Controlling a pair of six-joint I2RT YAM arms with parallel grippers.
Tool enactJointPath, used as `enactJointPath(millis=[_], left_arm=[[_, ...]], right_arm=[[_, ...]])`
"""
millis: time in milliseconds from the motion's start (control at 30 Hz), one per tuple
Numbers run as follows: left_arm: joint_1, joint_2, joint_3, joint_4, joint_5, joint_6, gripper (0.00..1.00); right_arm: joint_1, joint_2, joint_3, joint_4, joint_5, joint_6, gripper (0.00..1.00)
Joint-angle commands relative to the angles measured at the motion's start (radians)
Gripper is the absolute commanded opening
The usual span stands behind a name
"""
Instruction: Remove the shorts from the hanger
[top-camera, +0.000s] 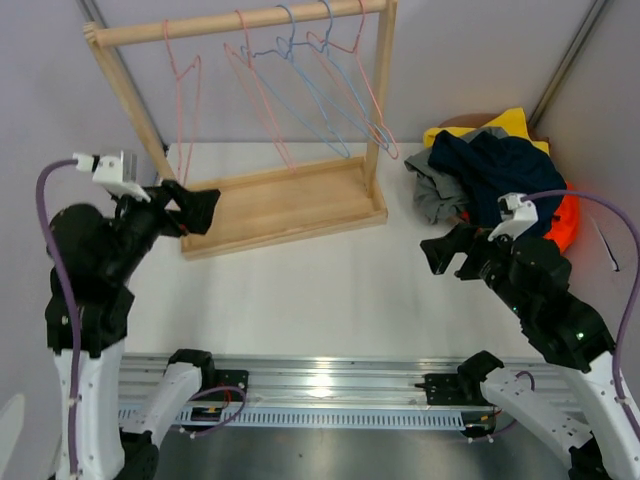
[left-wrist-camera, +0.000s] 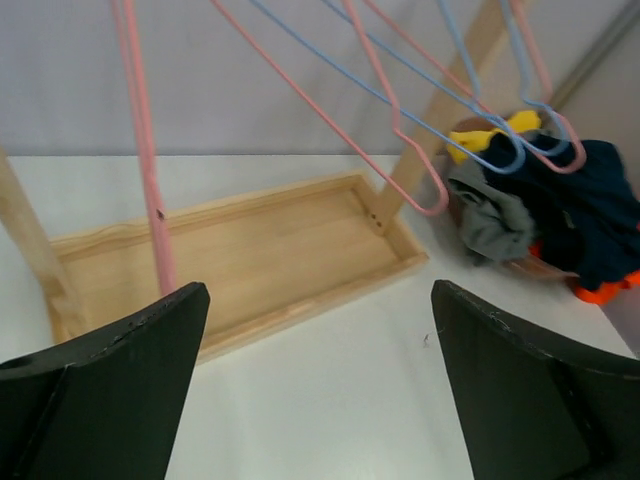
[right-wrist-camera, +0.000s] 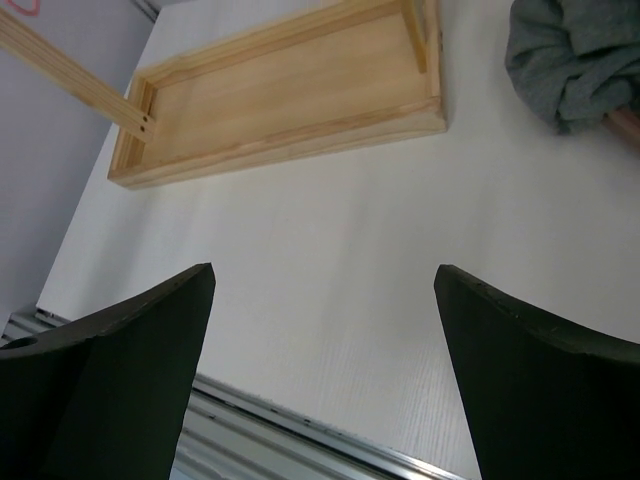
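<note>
The shorts (top-camera: 490, 175) lie in a loose pile at the far right of the worktop (top-camera: 330, 300), just beside the right post of the wooden rack (top-camera: 290, 205). The navy pair (top-camera: 502, 165) is on top, the grey pair (top-camera: 435, 192) at the pile's left edge, yellow (top-camera: 512, 122) behind and orange (top-camera: 568, 222) at the right. The pink and blue wire hangers (left-wrist-camera: 143, 150) hang bare from the rail, the left gripper (left-wrist-camera: 320, 390) hovers spread wide and empty by the left end of the rack's base, and the right gripper (right-wrist-camera: 325, 370) is likewise spread and empty above the worktop near the pile.
</note>
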Motion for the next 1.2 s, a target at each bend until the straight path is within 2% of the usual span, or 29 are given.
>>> enactJointPath(millis=[0, 133, 233, 267, 433, 633, 933, 1167], left_arm=[[0.002, -0.122, -0.064, 0.027, 0.187, -0.018, 0.99], [-0.011, -0.257, -0.124, -0.009, 0.255, -0.024, 0.99], [-0.057, -0.326, -0.204, -0.009, 0.235, -0.043, 0.99], [-0.057, -0.344, -0.280, 0.003, 0.236, -0.047, 0.99], [-0.057, -0.415, -0.371, 0.016, 0.224, -0.067, 0.99], [-0.056, -0.401, -0.350, 0.020, 0.236, -0.062, 0.99], [-0.059, -0.410, -0.357, 0.026, 0.255, -0.062, 0.99], [-0.059, -0.404, -0.345, 0.029, 0.256, -0.061, 0.99]], right_arm=[[0.006, 0.013, 0.149, -0.064, 0.050, -0.059, 0.99], [0.004, 0.022, 0.278, -0.130, 0.068, -0.083, 1.00], [0.003, 0.045, 0.377, -0.227, 0.120, -0.082, 1.00], [0.003, 0.053, 0.401, -0.248, 0.124, -0.082, 0.99], [-0.011, 0.059, 0.487, -0.337, 0.059, -0.077, 0.99], [-0.126, 0.022, 0.490, -0.348, -0.034, -0.102, 0.99], [-0.367, 0.021, 0.482, -0.307, -0.294, -0.166, 0.99], [-0.396, 0.005, 0.447, -0.284, -0.321, -0.171, 0.99]])
